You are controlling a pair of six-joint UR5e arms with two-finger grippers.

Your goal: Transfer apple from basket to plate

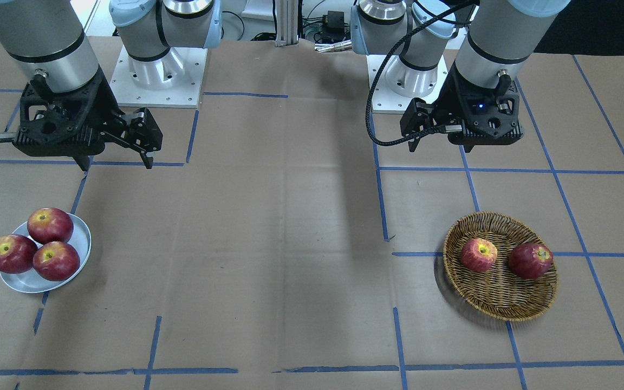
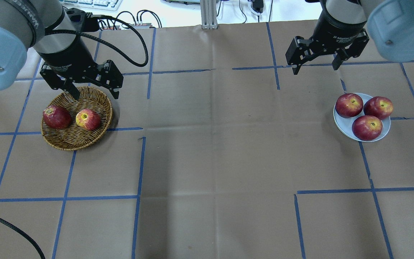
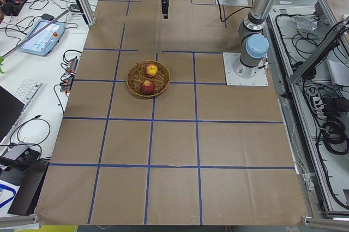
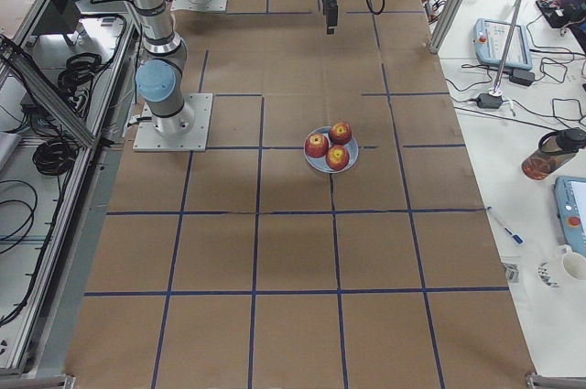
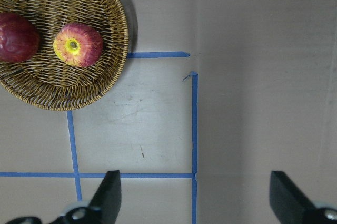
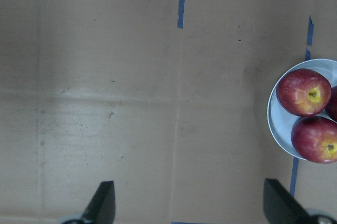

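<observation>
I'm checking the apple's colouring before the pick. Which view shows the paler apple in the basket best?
The left wrist-mounted view: the apple sits close, unobstructed in the basket, yellow stem hollow facing the camera. Overhead and front-facing show it smaller; exterior left, tiny; exterior right and right wrist miss it.

Overhead view: white lettering on the body of the black two-finger right end effector. One word looks like "Adaptive"; the rest is too small to read. Similar white line on the black two-finger left end effector, illegible. Black band round the grey left arm tube carries letters, cropped and unreadable.
</observation>
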